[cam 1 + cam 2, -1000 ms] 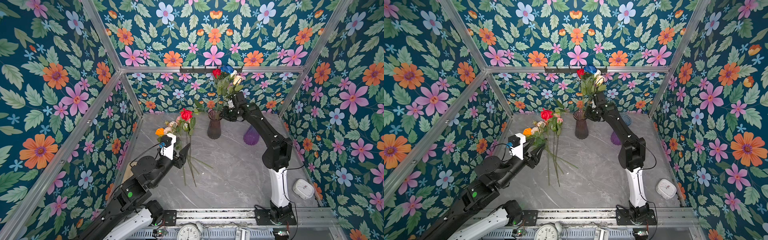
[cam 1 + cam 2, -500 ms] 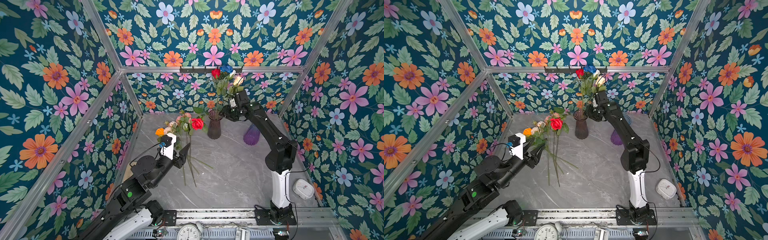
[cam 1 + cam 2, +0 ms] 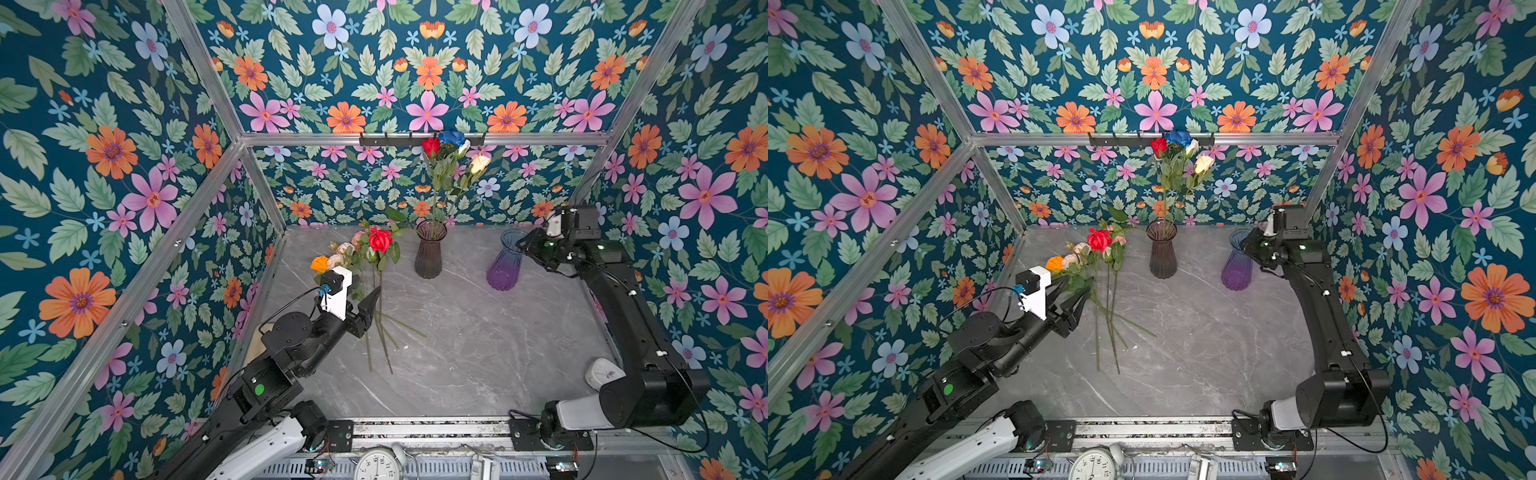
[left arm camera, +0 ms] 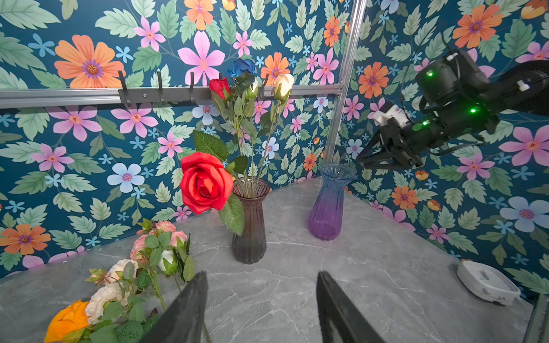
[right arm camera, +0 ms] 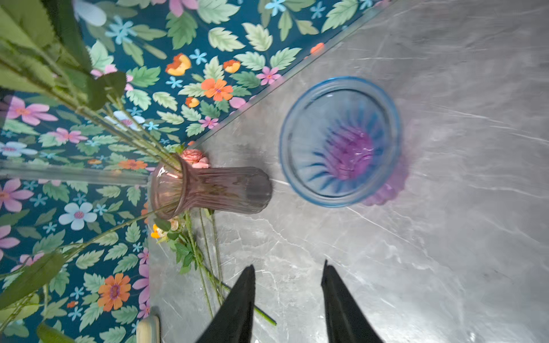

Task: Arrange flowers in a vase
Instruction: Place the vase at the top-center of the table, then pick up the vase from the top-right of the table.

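A dark ribbed vase (image 3: 430, 255) at the back of the table holds red, blue, white and peach flowers (image 3: 451, 151) upright. A larger red rose (image 3: 380, 240) (image 4: 205, 181) leans out low to the left, its stem seemingly in the vase mouth. More flowers (image 3: 338, 257) lie loose on the grey table (image 3: 478, 353). My left gripper (image 3: 1076, 286) (image 4: 262, 274) hovers open beside their stems, with nothing between its fingers. My right gripper (image 3: 525, 245) (image 5: 288, 265) is open and empty above a blue-purple vase (image 3: 504, 262) (image 5: 340, 139).
Patterned walls close the table on three sides, and a hook rail (image 3: 419, 139) runs along the back one. A white timer (image 3: 604, 372) sits by the right arm's base. An alarm clock (image 3: 376, 465) lies at the front edge.
My right gripper drew back from the dark vase to the right, over the blue-purple vase. The large red rose swayed and settled lower at the vase's left. The left arm stayed still.
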Robot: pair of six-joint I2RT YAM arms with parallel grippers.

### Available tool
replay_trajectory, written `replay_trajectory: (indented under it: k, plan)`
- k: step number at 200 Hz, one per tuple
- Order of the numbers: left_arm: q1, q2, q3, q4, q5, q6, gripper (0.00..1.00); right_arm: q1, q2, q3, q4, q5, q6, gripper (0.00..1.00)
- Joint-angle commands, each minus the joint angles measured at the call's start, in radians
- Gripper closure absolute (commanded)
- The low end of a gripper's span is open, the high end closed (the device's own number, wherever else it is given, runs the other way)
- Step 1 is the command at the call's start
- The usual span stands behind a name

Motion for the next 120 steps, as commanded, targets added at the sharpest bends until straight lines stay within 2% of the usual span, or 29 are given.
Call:
replay_trajectory:
  k: [1,33,57,83,120]
  plan:
    - [0.0,0.013,0.0,0.047,0.024,-0.018,0.39,-0.05,-0.014,-0.011,-0.04,-0.012,-0.047,0.57]
    - [0.0,0.032,0.007,0.062,0.047,-0.028,0.39,-0.104,0.062,0.011,-0.051,-0.036,-0.079,0.55]
    - [0.0,0.029,0.005,0.064,0.049,-0.035,0.39,-0.156,0.141,0.028,-0.015,-0.129,-0.062,0.55]
    - [0.0,0.027,0.003,0.066,0.047,-0.042,0.39,-0.159,0.215,0.089,-0.014,-0.172,-0.068,0.55]
    - [0.0,0.03,0.0,0.067,0.046,-0.045,0.39,-0.158,0.239,0.124,0.0,-0.186,-0.056,0.56]
